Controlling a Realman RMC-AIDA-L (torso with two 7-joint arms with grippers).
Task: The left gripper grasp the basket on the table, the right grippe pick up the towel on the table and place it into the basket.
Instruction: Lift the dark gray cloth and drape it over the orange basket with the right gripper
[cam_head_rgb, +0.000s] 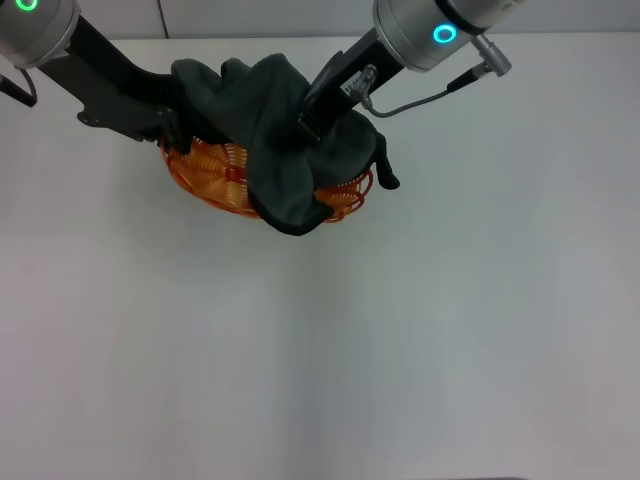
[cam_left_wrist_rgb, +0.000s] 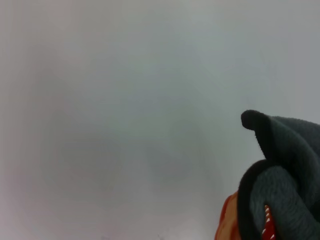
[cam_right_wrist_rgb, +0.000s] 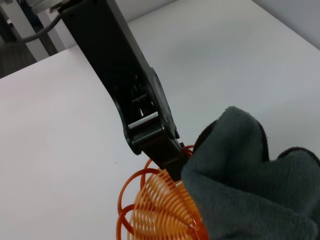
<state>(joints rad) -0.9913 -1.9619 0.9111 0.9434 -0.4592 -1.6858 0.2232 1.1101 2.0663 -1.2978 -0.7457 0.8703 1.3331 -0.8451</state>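
The bare worktop (cam_head_rgb: 320, 350) lay nearest. Beyond it, the towel (cam_head_rgb: 285, 140) draped over the basket (cam_head_rgb: 210, 175). Left hand (cam_head_rgb: 172, 125) clamped the basket's rim; right hand (cam_head_rgb: 310, 125) state: cannot tell, buried in towel.

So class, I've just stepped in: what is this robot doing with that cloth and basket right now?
The left tool is at the rim of the orange basket above the white table, apparently steadying it. The right tool is down in the dark grey towel, which is draped over the basket and spilling past its near rim. The towel looks to be mid-placement, bunched on top rather than settled inside.
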